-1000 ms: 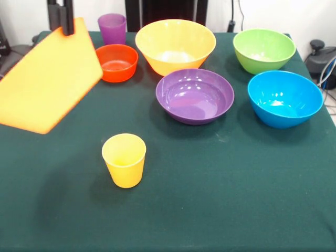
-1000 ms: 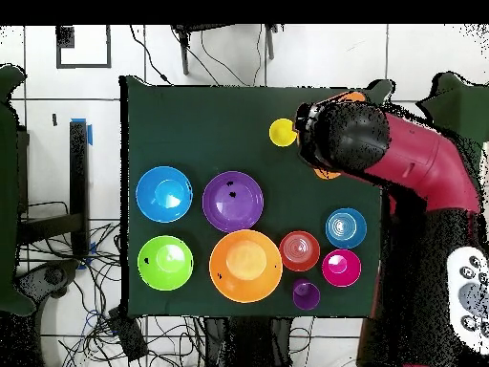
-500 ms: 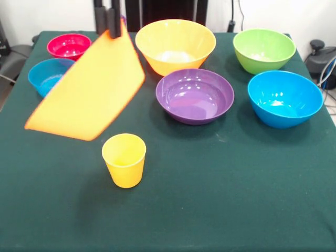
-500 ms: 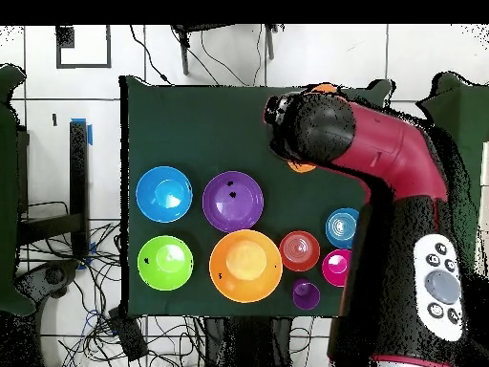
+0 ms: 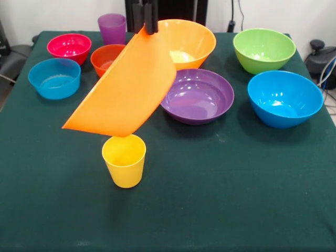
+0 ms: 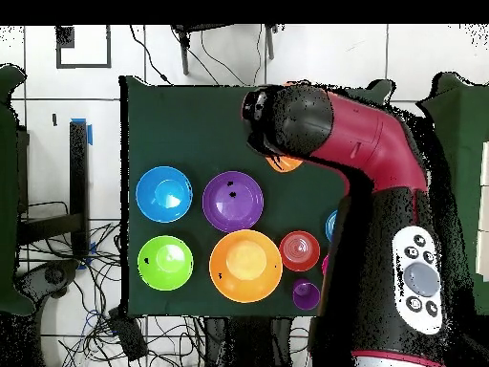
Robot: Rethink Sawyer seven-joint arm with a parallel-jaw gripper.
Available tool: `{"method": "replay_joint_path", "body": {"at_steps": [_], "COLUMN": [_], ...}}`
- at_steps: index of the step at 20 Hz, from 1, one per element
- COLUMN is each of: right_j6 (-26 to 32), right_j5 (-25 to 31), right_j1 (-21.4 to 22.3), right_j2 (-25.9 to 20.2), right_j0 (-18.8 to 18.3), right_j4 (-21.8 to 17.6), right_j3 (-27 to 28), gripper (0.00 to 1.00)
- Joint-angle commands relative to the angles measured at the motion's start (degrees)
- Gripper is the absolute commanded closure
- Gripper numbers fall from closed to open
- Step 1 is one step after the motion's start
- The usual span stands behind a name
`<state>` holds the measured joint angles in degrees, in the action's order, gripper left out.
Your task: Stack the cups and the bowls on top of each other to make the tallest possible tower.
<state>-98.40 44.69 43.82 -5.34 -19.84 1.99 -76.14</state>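
My gripper [image 5: 145, 18] is shut on the rim of a large orange bowl [image 5: 126, 89], which hangs tilted with its outer side toward the front camera. Its lower edge hangs just above the yellow cup [image 5: 124, 159], which stands upright on the table. In the overhead view only a sliver of this bowl [image 6: 287, 164] shows under the arm [image 6: 353, 162], and the yellow cup is hidden. The second large orange bowl [image 5: 190, 41] [image 6: 245, 266] stands at the back, with the purple cup [image 5: 112, 27] [image 6: 306, 294] to its left.
A wide purple bowl [image 5: 198, 95] [image 6: 232, 201], a green bowl [image 5: 264, 50] [image 6: 164, 263] and a blue bowl [image 5: 284, 98] [image 6: 164, 194] stand on the right of the green tablecloth [image 5: 236, 184]. A pink bowl [image 5: 69, 45], a red-orange bowl [image 5: 105, 59] [image 6: 299, 250] and a small blue bowl [image 5: 54, 77] stand at the back left.
The gripper has carried the large orange bowl rightward in the front view, from the table's left side to above the yellow cup. The small bowls behind it have come into view.
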Motion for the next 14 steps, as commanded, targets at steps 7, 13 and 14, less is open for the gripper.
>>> {"method": "replay_joint_path", "body": {"at_steps": [7,13,14], "right_j6": [-7.55,-7.11,-6.76], "right_j5": [6.9,3.26,2.28], "right_j1": [-1.41,-2.74,-2.86], "right_j2": [-4.12,-7.42,-8.18], "right_j0": [2.95,2.79,2.71], "right_j4": [4.47,9.87,11.0], "right_j3": [3.12,0.8,0.03], "gripper": [1.0,1.0,1.0]}}
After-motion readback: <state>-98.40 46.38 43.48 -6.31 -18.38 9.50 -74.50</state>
